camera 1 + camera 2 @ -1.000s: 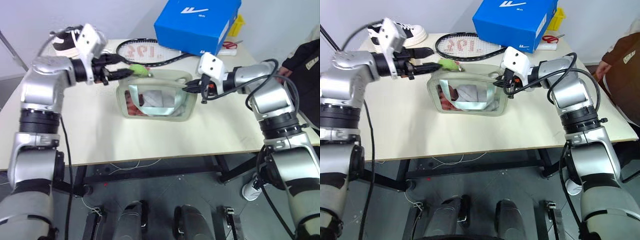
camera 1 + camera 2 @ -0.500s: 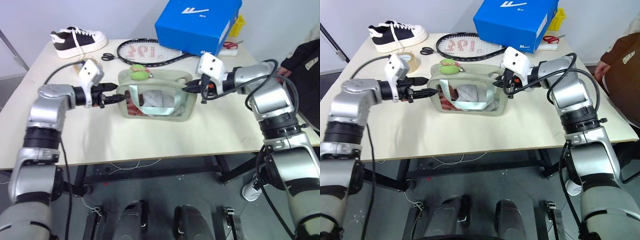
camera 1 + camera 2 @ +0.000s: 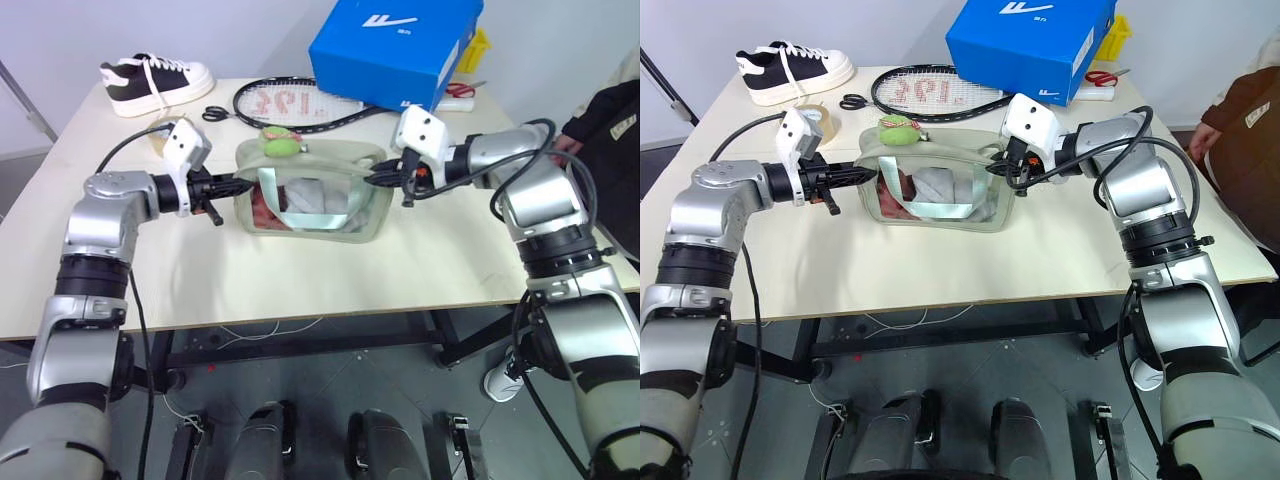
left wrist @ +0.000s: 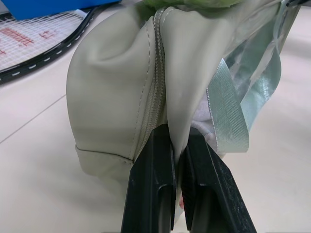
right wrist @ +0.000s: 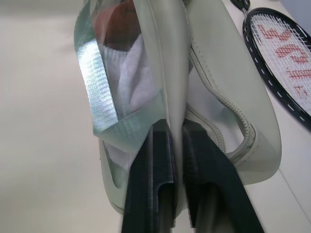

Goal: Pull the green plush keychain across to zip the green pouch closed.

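The green pouch (image 3: 300,232) stands on the table with its clear window facing me and its zipper (image 4: 156,58) along the top. The green plush keychain (image 3: 277,143) rests on the pouch's top near its left end, and nothing holds it. My left gripper (image 3: 238,186) is shut on the pouch's left end, with the fabric beside the zipper pinched between its fingers (image 4: 151,170). My right gripper (image 3: 372,180) is at the pouch's right end, its fingers (image 5: 153,160) close on either side of the pouch's edge.
A blue shoebox (image 3: 395,45) sits behind the pouch, with a racket (image 3: 290,103) lying in front of it. A black and white shoe (image 3: 155,80), black scissors (image 3: 213,113) and a tape roll (image 3: 818,117) are at the back left. A person (image 3: 610,110) stands at the right edge.
My left gripper let go of the plush keychain, dropped down to the pouch's left end and shut on the fabric there. The keychain now lies on the pouch top. The right arm stayed still.
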`<action>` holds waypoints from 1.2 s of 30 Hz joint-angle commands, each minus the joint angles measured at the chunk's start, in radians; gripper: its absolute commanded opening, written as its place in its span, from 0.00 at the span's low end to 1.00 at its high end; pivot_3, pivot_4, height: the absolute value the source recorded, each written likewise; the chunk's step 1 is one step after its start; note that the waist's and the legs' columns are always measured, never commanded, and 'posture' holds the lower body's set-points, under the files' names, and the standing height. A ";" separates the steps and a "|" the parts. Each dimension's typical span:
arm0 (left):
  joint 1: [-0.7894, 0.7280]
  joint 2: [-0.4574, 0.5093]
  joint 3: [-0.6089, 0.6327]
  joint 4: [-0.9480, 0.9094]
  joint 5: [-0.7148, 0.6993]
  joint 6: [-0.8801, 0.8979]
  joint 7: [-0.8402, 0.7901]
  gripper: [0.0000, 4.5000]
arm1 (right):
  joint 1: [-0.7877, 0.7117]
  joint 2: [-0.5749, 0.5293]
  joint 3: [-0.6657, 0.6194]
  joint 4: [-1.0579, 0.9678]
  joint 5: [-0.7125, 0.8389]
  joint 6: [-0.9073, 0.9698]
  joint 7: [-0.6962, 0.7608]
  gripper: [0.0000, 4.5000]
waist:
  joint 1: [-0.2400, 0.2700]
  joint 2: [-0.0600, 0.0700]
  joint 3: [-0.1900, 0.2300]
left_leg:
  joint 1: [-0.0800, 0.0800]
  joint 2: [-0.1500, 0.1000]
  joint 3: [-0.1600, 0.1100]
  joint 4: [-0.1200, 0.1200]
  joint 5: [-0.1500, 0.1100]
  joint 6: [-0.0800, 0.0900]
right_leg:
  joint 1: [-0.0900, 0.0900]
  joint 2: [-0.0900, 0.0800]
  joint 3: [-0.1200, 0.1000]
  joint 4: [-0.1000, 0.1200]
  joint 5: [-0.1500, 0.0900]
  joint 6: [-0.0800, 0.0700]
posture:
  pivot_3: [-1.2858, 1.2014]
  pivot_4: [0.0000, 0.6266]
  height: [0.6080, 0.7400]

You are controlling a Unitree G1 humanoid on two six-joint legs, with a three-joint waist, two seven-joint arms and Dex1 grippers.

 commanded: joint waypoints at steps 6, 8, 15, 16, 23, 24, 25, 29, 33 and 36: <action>0.023 0.020 0.035 -0.096 -0.018 0.025 0.022 0.00 | -0.158 -0.043 -0.027 0.020 -0.012 -0.046 0.049 0.99 | 0.001 0.000 0.000 | 0.000 0.000 0.000 0.000 -0.002 0.003 | 0.000 0.000 0.000 0.000 0.000 0.000 | 0.52 0.24 1.00; 0.029 0.022 0.037 -0.106 -0.019 0.036 0.025 0.00 | -0.200 0.006 -0.037 0.005 0.012 -0.016 0.022 0.99 | 0.000 0.000 0.000 | 0.000 0.000 0.000 0.000 -0.002 0.003 | -0.001 0.000 0.000 0.000 0.000 0.000 | 0.52 0.24 1.00; 0.021 0.007 0.046 -0.109 -0.018 0.045 0.055 0.00 | -0.196 0.258 -0.005 -0.034 0.030 0.002 -0.110 0.99 | -0.003 0.000 0.000 | 0.000 0.000 0.000 0.000 0.000 0.000 | -0.001 0.000 0.000 0.001 0.000 0.000 | 0.52 0.24 1.00; 0.018 0.005 0.046 -0.108 -0.019 0.048 0.056 0.00 | -0.202 0.273 -0.004 -0.011 0.023 -0.010 -0.119 0.99 | 0.000 0.000 0.000 | 0.000 0.000 0.000 0.000 0.000 0.000 | -0.001 0.000 0.000 0.001 0.000 0.000 | 0.52 0.24 1.00; 0.033 0.002 0.043 -0.130 -0.023 0.059 0.054 0.00 | -0.245 0.323 0.011 0.179 -0.017 -0.134 -0.159 0.80 | 0.003 0.000 0.000 | -0.001 -0.001 -0.002 0.002 0.000 0.000 | 0.001 0.000 0.000 0.001 0.000 0.000 | 0.52 0.24 1.00; 0.035 0.002 0.043 -0.134 -0.024 0.062 0.055 0.00 | -0.249 0.326 0.011 0.198 -0.020 -0.147 -0.161 0.69 | 0.001 0.000 0.000 | -0.001 -0.001 -0.002 0.001 0.000 0.000 | 0.000 0.000 0.000 0.001 0.000 0.000 | 0.52 0.24 1.00; 0.038 0.003 0.044 -0.138 -0.025 0.064 0.055 0.00 | -0.253 0.330 0.010 0.212 -0.021 -0.156 -0.162 0.58 | 0.000 0.000 0.000 | -0.001 -0.001 -0.001 0.001 0.000 0.000 | 0.000 0.000 0.000 0.002 0.000 0.000 | 0.52 0.24 1.00; 0.043 0.004 0.047 -0.142 -0.024 0.066 0.057 0.00 | -0.263 0.349 0.007 0.251 -0.027 -0.183 -0.167 0.10 | -0.004 0.000 0.000 | -0.001 -0.001 0.000 0.001 0.000 0.000 | -0.001 0.000 0.000 0.002 0.000 0.000 | 0.52 0.24 1.00; 0.044 0.004 0.048 -0.140 -0.024 0.067 0.059 0.00 | -0.277 0.354 -0.013 0.264 -0.019 -0.173 -0.180 0.00 | -0.003 0.000 0.000 | -0.001 -0.001 0.000 0.001 0.000 0.000 | -0.001 0.000 0.000 0.002 0.000 0.000 | 0.52 0.24 1.00; 0.047 0.005 0.048 -0.144 -0.024 0.069 0.061 0.00 | -0.291 0.327 -0.045 0.255 -0.016 -0.147 -0.209 0.00 | 0.000 0.000 0.000 | -0.001 -0.001 0.000 0.001 0.000 0.000 | -0.001 0.000 0.000 0.002 0.000 0.000 | 0.52 0.24 1.00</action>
